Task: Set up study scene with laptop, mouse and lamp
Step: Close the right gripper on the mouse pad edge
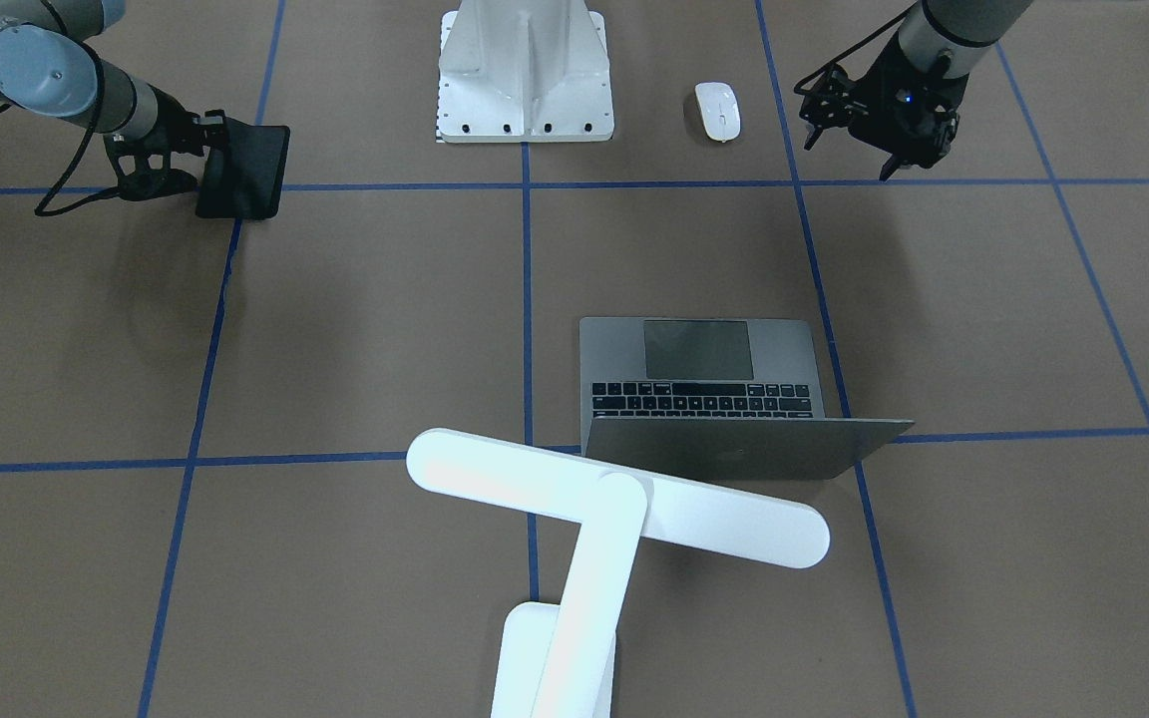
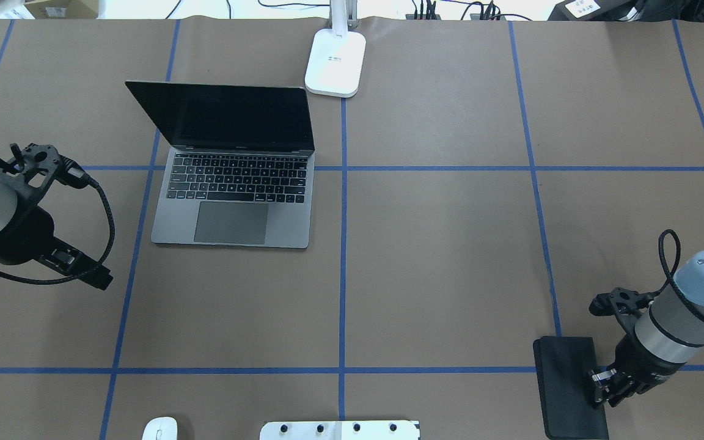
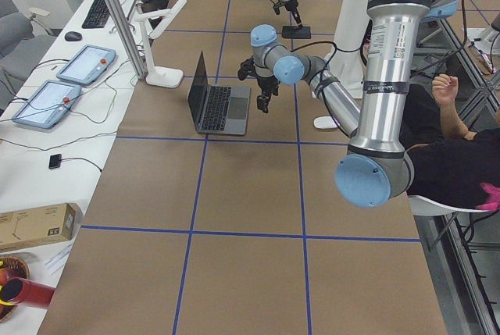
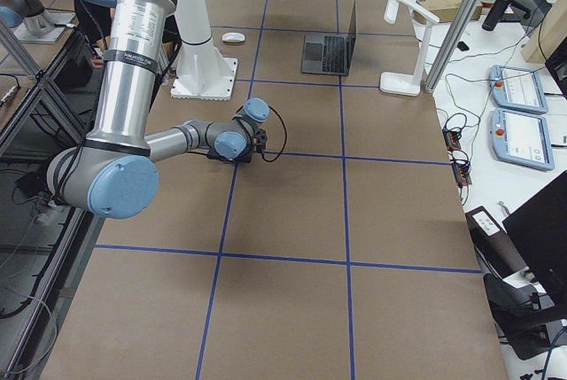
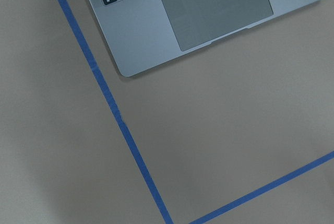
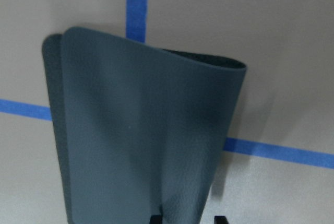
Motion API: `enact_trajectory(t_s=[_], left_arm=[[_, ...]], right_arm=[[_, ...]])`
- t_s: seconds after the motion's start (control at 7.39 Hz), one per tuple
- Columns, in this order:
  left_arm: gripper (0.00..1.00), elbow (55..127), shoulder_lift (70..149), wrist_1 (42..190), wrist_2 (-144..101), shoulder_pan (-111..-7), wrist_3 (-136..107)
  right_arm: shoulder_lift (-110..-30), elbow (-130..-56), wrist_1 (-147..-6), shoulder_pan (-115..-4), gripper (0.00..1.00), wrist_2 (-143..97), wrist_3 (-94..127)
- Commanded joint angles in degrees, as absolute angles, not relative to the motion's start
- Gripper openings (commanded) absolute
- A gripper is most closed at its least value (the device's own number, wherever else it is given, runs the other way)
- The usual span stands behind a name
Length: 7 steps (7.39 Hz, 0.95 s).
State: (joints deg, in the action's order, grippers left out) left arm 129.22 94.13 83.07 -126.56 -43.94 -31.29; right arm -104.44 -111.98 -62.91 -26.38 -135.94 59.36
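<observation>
The open grey laptop (image 2: 233, 183) stands left of the table's middle; it also shows in the front view (image 1: 699, 384). The white lamp (image 1: 614, 499) stands behind it, and its base (image 2: 335, 61) is at the far edge. The white mouse (image 1: 718, 110) lies near the robot's base, and shows at the overhead view's bottom edge (image 2: 159, 429). My left gripper (image 2: 83, 272) hovers open and empty, left of the laptop's front corner (image 5: 125, 70). My right gripper (image 2: 602, 391) is closing on the edge of a flat black mat (image 2: 572, 388), which bends upward (image 6: 146, 140).
The white bolted pedestal (image 1: 525, 80) stands at the robot's side between the arms. Blue tape lines (image 2: 343, 244) cross the brown table. Tablets, a keyboard and cables lie on a side bench (image 3: 70, 77) beyond the far edge.
</observation>
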Motion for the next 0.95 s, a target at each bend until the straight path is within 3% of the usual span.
enact_trajectory(t_s=[0.0,0.81], left_arm=[[0.99,129.29,93.69,83.50,-126.56,-43.95,-31.20],[0.99,129.37,93.60,83.50,-126.65,-43.95,-31.29]], right_arm=[[-104.41,-111.97,-62.93,-26.37,0.25,-135.97,59.33],[-103.54,-113.03,-65.48,-26.45,0.12,-135.18,56.96]])
